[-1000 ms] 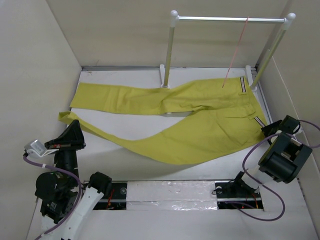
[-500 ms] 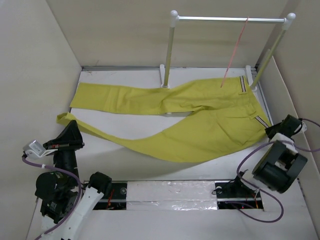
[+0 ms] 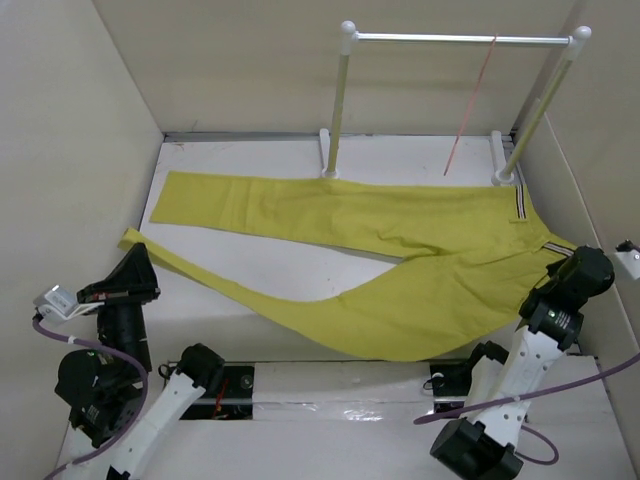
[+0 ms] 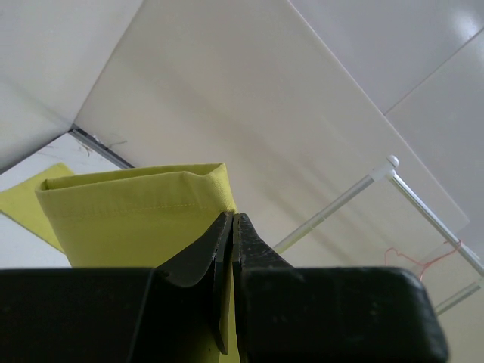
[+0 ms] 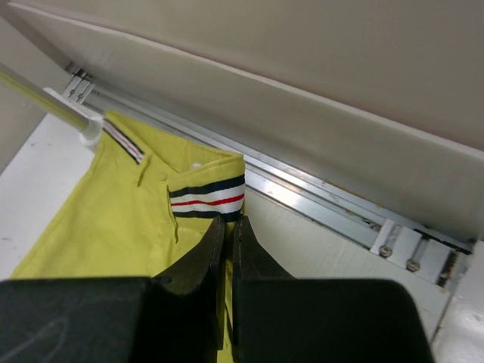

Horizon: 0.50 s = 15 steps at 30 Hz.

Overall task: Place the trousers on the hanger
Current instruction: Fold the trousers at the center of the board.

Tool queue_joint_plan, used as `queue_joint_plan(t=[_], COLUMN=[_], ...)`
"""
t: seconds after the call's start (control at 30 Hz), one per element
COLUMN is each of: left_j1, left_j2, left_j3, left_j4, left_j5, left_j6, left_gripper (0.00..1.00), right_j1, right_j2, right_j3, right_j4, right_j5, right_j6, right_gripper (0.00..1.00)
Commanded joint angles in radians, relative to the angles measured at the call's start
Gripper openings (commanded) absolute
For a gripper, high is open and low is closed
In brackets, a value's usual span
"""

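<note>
With left jaws pinching a hem [image 4: 128, 200] and right jaws the waistband [image 5: 208, 198] of the long mustard-yellow cloth trousers [image 3: 400, 235], fold the near leg over onto the far leg on the table.

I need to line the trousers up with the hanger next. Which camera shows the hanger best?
Top external. The hanger hangs from the rail near its right end, seen edge-on as a thin pink line with its whole length in view. The left wrist view catches it only small and far off, under the rail at the right. The right wrist view does not show it.
</note>
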Motion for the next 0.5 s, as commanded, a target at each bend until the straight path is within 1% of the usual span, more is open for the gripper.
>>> queue_joint_plan(t=[0.0, 0.1, 0.17, 0.2, 0.23, 0.3, 0.33, 0.37, 0.4, 0.43, 0.47], left_j1=[-0.038, -0.068, -0.068, -0.068, -0.068, -0.068, -0.068, -0.068, -0.068, -0.068, -0.068], left_j2=[-0.023, -0.024, -0.024, -0.020, -0.007, 0.011, 0.037, 0.051, 0.066, 0.094, 0.111], left_j3=[0.045, 0.054, 0.053, 0.053, 0.056, 0.053, 0.054, 0.059, 0.065, 0.064, 0.065], left_j4=[0.051, 0.014, 0.014, 0.017, 0.018, 0.043, 0.049, 0.046, 0.051, 0.064, 0.083], left_j5=[-0.133, -0.202, -0.226, -0.239, -0.247, -0.282, -0.294, -0.304, -0.311, -0.324, -0.340], left_j6=[0.043, 0.036, 0.038, 0.040, 0.043, 0.069, 0.076, 0.078, 0.086, 0.098, 0.105], left_gripper=[0.00, 0.00, 0.00, 0.00, 0.00, 0.00, 0.00, 0.00, 0.00, 0.00, 0.00], right_j1=[0.011, 0.011, 0.011, 0.011, 0.011, 0.031, 0.051, 0.078, 0.126, 0.148, 0.163], right_j2=[-0.013, -0.011, 0.012, 0.032, 0.093, 0.179, 0.228, 0.324, 0.370, 0.410, 0.475], right_j3=[0.043, 0.014, 0.002, 0.003, 0.011, 0.031, 0.078, 0.107, 0.147, 0.229, 0.261], right_j4=[-0.075, -0.054, -0.002, 0.018, 0.071, 0.121, 0.147, 0.155, 0.149, 0.118, 0.112], right_j5=[0.087, 0.084, 0.068, 0.036, 0.009, -0.048, -0.047, -0.035, 0.000, 0.026, 0.050], right_j6=[-0.046, -0.061, -0.048, -0.036, -0.011, 0.029, 0.053, 0.060, 0.058, 0.049, 0.046], right_gripper=[0.00, 0.00, 0.00, 0.00, 0.00, 0.00, 0.00, 0.00, 0.00, 0.00, 0.00])
